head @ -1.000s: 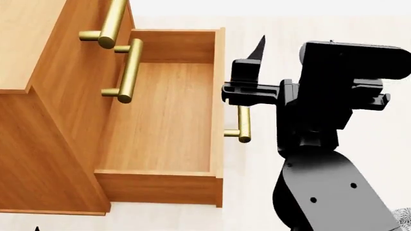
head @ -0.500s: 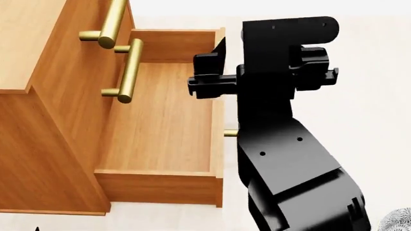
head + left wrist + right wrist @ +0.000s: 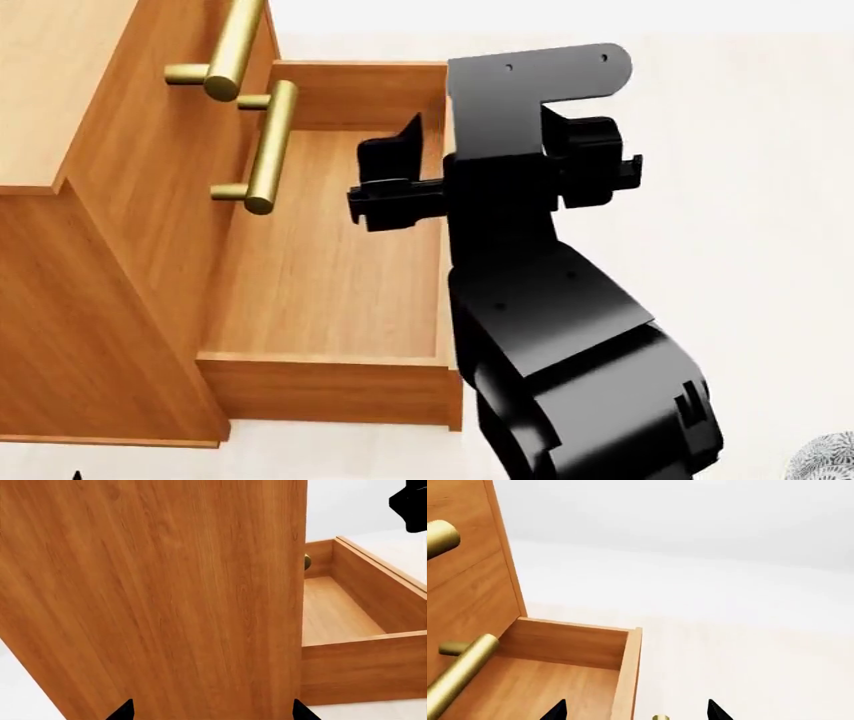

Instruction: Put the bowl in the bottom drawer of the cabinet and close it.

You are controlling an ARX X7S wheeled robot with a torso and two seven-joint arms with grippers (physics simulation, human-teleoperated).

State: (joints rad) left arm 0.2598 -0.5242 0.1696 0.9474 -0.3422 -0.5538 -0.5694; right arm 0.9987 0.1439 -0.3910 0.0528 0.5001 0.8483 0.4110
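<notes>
Over the open bottom drawer, right gripper shifted further inward since before, fingers apart and empty, left gripper's tips apart beside the cabinet, pale floor.

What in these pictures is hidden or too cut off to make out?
- Bottom drawer handle: head view, hidden by the right arm.
- Bowl: head view, only a speckled sliver at the corner, cut by the edge.
- Left gripper: only finger tips show at the left wrist view's edge, facing the cabinet side.
- Right gripper: likewise only tips; nothing shows between them.
</notes>
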